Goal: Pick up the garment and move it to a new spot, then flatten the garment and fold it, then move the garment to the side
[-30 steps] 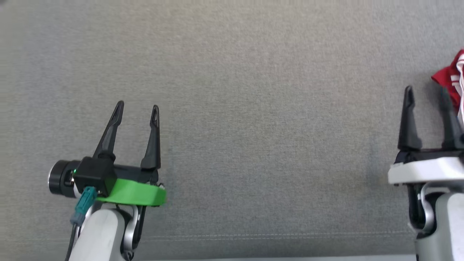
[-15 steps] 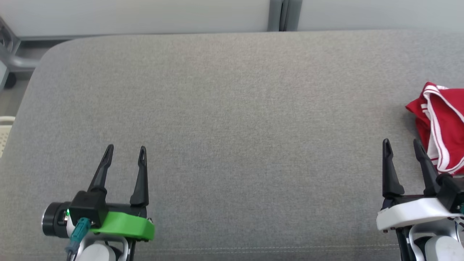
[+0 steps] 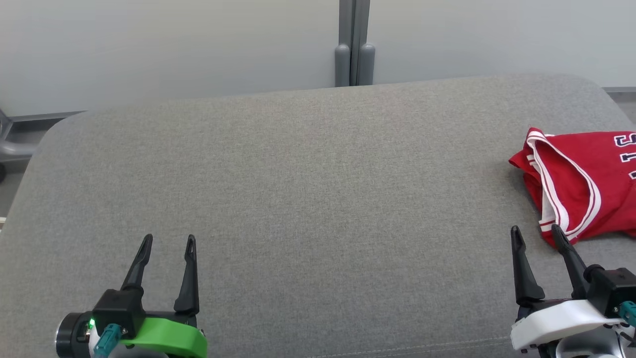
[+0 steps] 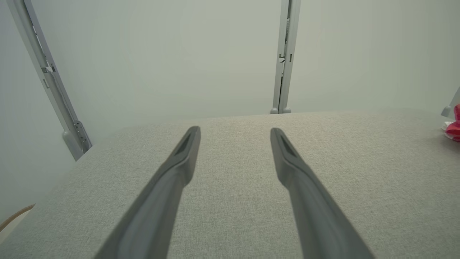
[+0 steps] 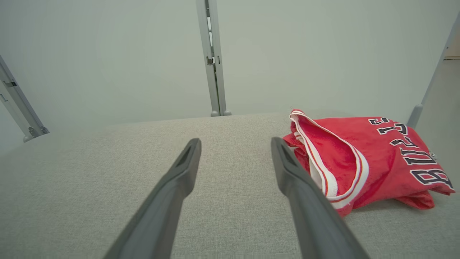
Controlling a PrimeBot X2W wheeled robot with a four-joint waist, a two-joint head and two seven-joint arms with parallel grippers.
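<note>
Two claws are seen above one grey padded bench [image 3: 318, 174], each with two long dark fingers. The left claw [image 3: 169, 241] is held spread, with bare fabric showing between its fingers and nothing gripped. The right claw [image 3: 535, 229] is likewise held spread and empty. One garment [image 3: 586, 169], a red jersey with white trim and dark lettering, is laid crumpled on the bench just ahead of the right claw and towards its outer side. In the head view the tip of that claw's outer finger is seen against the garment's near hem, though contact cannot be judged. From the left claw the garment is well apart, far off to its right. In the head view one grey upright post [image 3: 353, 44] is seen against the pale wall, beyond both claws and past the bench's far edge.
</note>
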